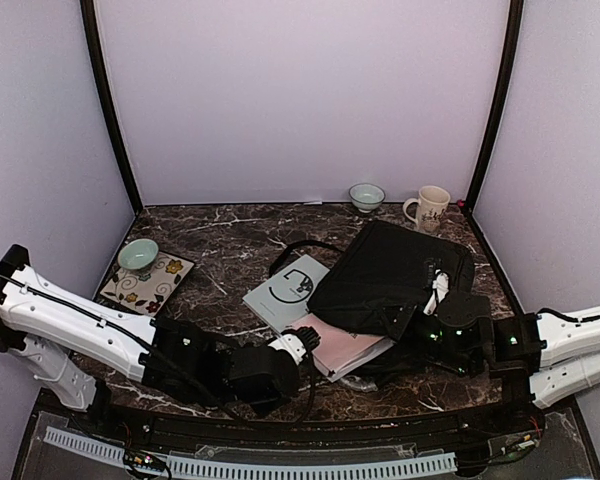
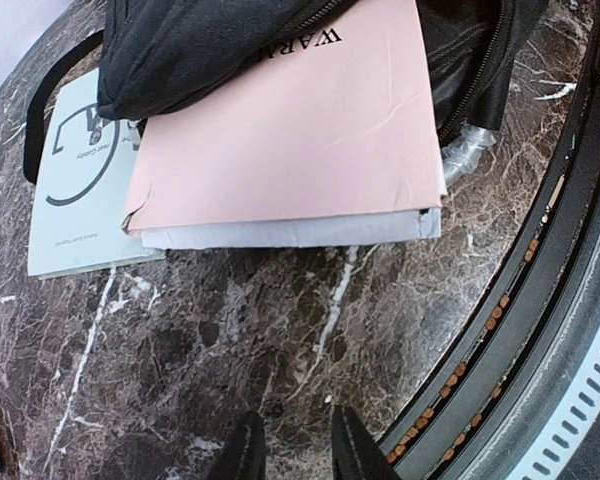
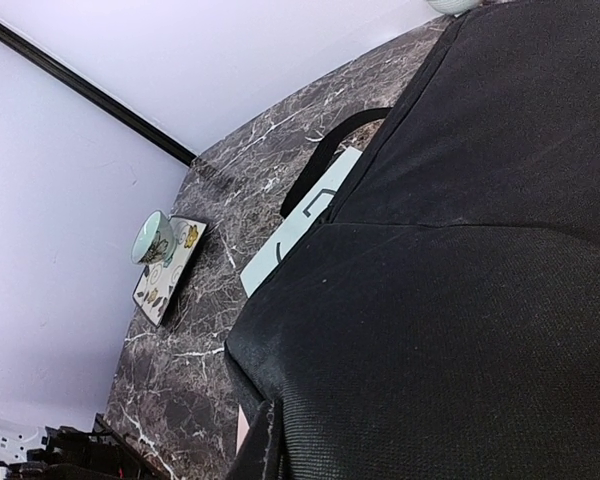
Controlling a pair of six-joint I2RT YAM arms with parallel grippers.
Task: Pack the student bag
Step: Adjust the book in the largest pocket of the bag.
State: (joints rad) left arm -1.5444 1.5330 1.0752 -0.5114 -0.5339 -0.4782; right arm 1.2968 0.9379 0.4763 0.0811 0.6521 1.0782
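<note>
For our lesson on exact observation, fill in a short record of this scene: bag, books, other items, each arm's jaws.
Student bag: black, lying over both books
Pink book: far end under the bag's zipper edge
Pale blue booklet: beside pink book, partly under bag
Left gripper: jaws apart, empty
Right gripper: jaws shut on bag's edge
Far edge: bowl, mug

Lab test booth: plain lavender walls, black corner posts, marble-pattern table, robot arms bolted at edge
</note>
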